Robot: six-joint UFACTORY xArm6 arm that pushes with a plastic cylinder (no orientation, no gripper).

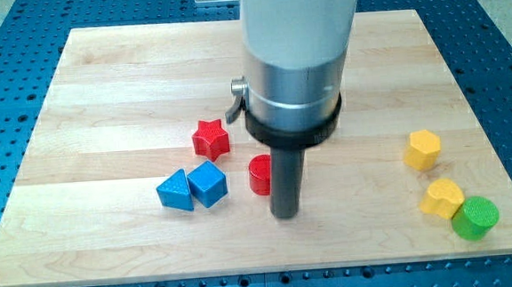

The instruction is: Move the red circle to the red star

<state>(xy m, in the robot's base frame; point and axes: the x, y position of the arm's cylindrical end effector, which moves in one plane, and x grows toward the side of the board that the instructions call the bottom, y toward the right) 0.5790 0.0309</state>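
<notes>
The red circle (259,174) lies near the middle of the wooden board, partly hidden behind my rod. The red star (210,139) lies up and to the left of it, a short gap apart. My tip (284,215) rests on the board just right of and below the red circle, close against its right side; whether they touch I cannot tell.
A blue triangle (175,190) and a blue cube (208,183) sit side by side left of the red circle. At the view's right lie a yellow hexagon (423,148), a yellow block (441,198) and a green circle (474,217). The board (102,99) sits on a blue perforated table.
</notes>
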